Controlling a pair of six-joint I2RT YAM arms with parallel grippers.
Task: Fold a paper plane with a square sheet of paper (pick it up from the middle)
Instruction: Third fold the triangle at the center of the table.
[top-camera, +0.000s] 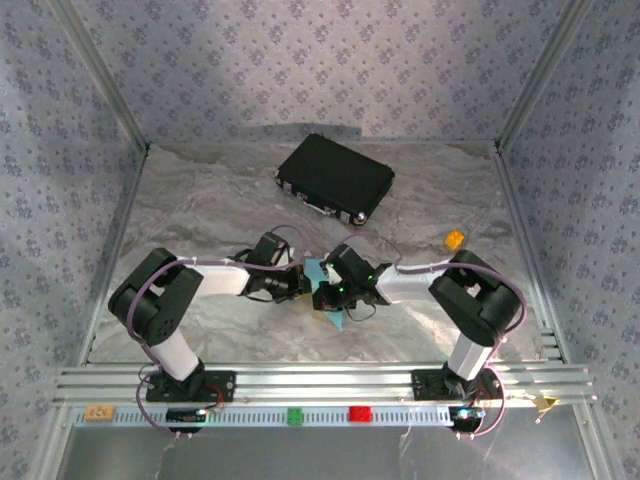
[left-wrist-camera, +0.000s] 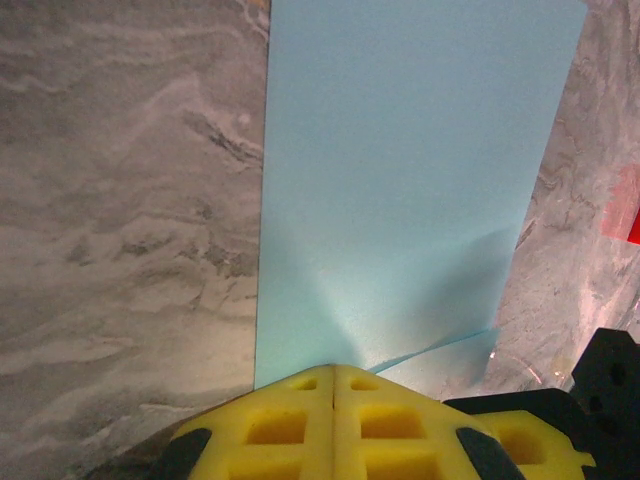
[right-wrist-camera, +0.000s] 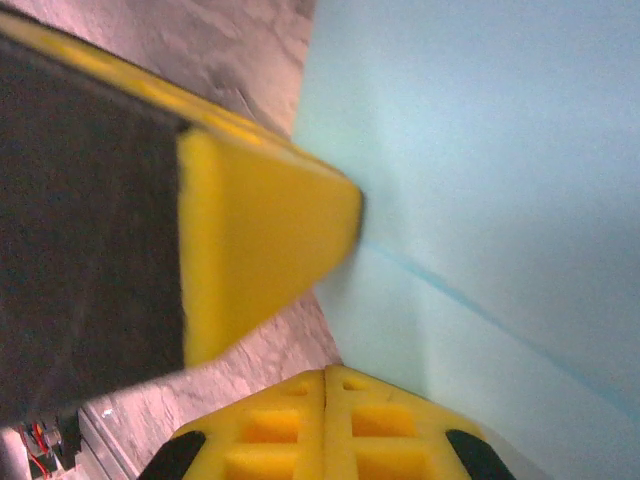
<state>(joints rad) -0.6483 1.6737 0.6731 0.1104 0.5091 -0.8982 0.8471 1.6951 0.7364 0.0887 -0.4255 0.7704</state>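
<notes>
The square sheet of paper (top-camera: 316, 270), light blue, lies on the marbled table between my two arms. It shows a straight crease and one layer folded over another (left-wrist-camera: 440, 352). My left gripper (left-wrist-camera: 333, 368) is shut, its yellow fingertips resting against the near edge of the sheet (left-wrist-camera: 400, 180) with no paper seen in the seam. My right gripper (right-wrist-camera: 325, 372) is shut too, its tips at the left edge of the sheet (right-wrist-camera: 500, 200). The left gripper's yellow finger (right-wrist-camera: 260, 240) touches the paper at the crease. From above, the left gripper (top-camera: 305, 287) and right gripper (top-camera: 328, 300) meet tip to tip over the sheet. The paper plane is not finished yet.
A black hard case (top-camera: 335, 178) lies at the back of the table. A small orange block (top-camera: 454, 239) sits to the right. Red (top-camera: 359, 413), green (top-camera: 296, 415) and tan (top-camera: 98, 412) blocks rest on the front rail. Patterned walls close in three sides.
</notes>
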